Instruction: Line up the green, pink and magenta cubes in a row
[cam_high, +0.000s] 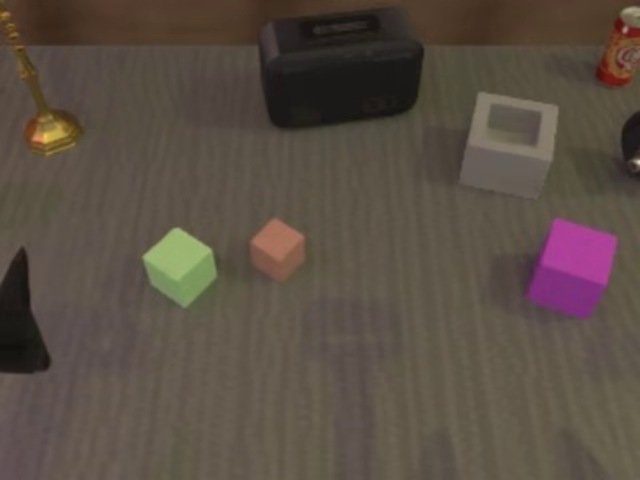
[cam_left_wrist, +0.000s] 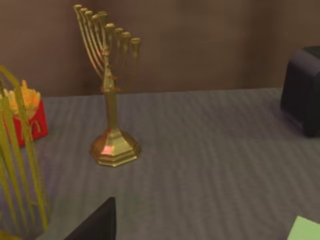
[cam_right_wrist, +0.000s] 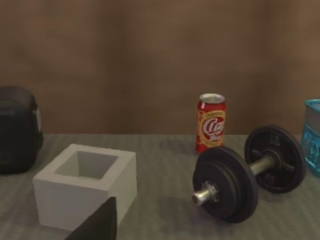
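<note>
While both arms sit parked off the tabletop (cam_high: 400, 400), finger state cannot be told. Light green solid cube (cam_high: 180, 266) lies toward the left edge, small salmon-pink cube (cam_high: 277, 249) just beside it, apart; large magenta cube (cam_high: 572, 267) near the right edge.

Three cubes: green (cam_high: 180, 266), pink (cam_high: 277, 249), magenta (cam_high: 572, 267).

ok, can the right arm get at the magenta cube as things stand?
Probably yes. The magenta cube sits alone at the table's right, apart from the grey hollow block behind it, with nothing on top. The right gripper itself is only partly in view.
</note>
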